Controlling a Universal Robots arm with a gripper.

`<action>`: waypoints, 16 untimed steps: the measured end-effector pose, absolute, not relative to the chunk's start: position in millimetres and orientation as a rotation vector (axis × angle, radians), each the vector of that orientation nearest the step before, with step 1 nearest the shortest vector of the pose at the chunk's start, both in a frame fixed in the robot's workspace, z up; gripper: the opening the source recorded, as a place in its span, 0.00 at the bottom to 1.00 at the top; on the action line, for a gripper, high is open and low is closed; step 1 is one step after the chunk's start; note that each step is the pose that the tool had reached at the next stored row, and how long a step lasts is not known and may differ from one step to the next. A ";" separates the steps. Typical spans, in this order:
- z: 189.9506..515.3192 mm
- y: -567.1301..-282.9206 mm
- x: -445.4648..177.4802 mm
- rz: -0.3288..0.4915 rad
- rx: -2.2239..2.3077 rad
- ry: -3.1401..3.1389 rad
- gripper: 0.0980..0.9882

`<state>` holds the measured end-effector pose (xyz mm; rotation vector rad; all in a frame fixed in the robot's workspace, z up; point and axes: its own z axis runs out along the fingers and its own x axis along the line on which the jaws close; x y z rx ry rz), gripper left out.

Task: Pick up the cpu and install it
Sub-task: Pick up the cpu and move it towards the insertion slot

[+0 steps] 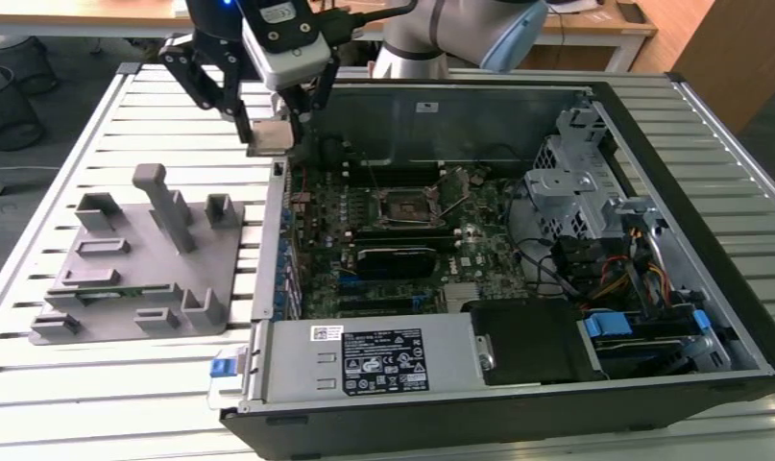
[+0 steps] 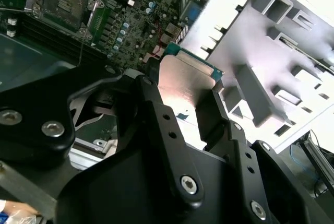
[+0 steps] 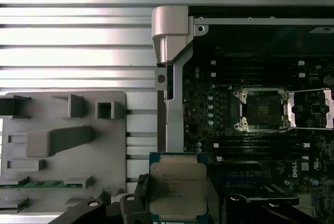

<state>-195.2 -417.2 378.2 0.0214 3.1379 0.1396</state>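
Note:
The cpu (image 1: 272, 137) is a flat silvery square chip with a thin green edge. It hangs in my gripper (image 1: 275, 130) above the case's wall on the exterior view's left, between the grey fixture and the motherboard. Both wrist views show the black fingers (image 2: 151, 104) shut on opposite edges of the cpu (image 2: 188, 83) (image 3: 177, 185). The empty processor socket (image 1: 406, 204) (image 3: 261, 110) lies open on the motherboard, its metal load plate (image 3: 310, 109) flipped back. The chip is off to the side of it and well above it.
The open computer case (image 1: 694, 240) lies flat on a slatted metal table (image 1: 131, 106). A grey plastic fixture (image 1: 144, 259) (image 3: 62, 145) with upright blocks sits on the exterior view's left. A power supply (image 1: 361, 357), drive cage (image 1: 573, 182) and cables (image 1: 617, 279) fill the case's near and right sides.

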 end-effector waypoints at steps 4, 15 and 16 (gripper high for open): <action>377.6 -413.4 -187.2 0.140 0.021 3.138 0.48; 375.4 -397.3 -162.7 0.141 0.020 3.138 0.48; 375.3 -396.2 -161.0 0.141 0.020 3.138 0.48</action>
